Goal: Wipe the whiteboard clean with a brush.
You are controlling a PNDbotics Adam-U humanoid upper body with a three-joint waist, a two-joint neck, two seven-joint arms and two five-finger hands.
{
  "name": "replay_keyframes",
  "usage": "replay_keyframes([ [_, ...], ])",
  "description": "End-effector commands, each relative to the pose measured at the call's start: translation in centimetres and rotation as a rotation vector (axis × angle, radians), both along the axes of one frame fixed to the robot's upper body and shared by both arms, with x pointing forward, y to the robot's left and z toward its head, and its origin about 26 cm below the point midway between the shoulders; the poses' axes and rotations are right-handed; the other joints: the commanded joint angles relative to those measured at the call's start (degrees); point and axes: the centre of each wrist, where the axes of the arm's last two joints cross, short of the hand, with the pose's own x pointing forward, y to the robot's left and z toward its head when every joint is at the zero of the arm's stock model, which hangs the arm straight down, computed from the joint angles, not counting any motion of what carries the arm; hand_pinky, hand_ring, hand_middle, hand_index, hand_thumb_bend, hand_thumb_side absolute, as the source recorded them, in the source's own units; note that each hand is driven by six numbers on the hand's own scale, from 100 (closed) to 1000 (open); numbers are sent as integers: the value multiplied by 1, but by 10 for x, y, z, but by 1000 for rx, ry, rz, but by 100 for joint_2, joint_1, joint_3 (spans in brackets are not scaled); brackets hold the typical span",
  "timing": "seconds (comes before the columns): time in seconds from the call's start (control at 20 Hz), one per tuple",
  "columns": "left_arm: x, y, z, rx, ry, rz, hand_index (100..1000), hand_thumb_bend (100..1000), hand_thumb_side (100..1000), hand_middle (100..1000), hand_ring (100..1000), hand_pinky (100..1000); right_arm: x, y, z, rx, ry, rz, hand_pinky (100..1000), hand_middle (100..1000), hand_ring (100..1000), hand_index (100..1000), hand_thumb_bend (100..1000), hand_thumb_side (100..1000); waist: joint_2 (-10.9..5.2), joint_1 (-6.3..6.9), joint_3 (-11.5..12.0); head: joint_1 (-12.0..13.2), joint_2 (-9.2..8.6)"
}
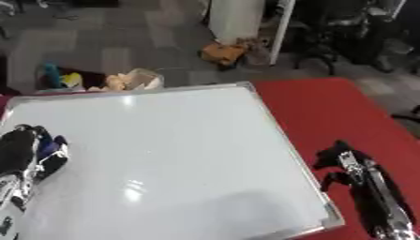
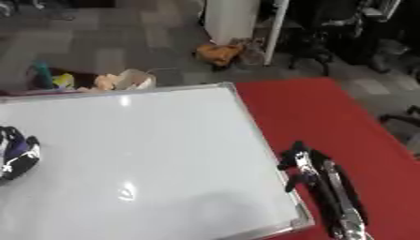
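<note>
Two robot hands at a whiteboard [image 1: 164, 159] on a red table [image 1: 328, 112].
Left hand [image 1: 29, 154], mid-left edge, fingers curled round sth blue, maybe the brush [image 1: 51, 146]. Right hand [image 1: 348, 164], lower right above the table beside the board, fingers bent, holding nothing.

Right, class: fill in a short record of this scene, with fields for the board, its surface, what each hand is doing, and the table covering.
board: whiteboard lying flat, silver frame
surface: white, glare spots, no marks visible
left hand: at the board's left edge, fingers curled round a blue thing, probably the brush
right hand: above the red cloth just right of the board, holding nothing, finger state unclear
table covering: red cloth
</note>
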Motion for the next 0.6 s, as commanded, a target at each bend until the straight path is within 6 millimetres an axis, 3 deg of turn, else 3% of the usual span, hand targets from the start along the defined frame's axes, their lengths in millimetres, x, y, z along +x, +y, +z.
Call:
replay_keyframes([
  [0.05,-1,-8,-9,14,38,-41,582,353,383,410,531,238,-1,-2,8,-8,-32,0,309,492,581,600,100,840,-44,-3,-22,-1,-71],
  [0.6,-5,-84,5,74,25,-349,582,345,396,411,532,240,0,-1,9,-7,-31,7,309,492,581,600,100,840,-48,24,-112,48,-83],
])
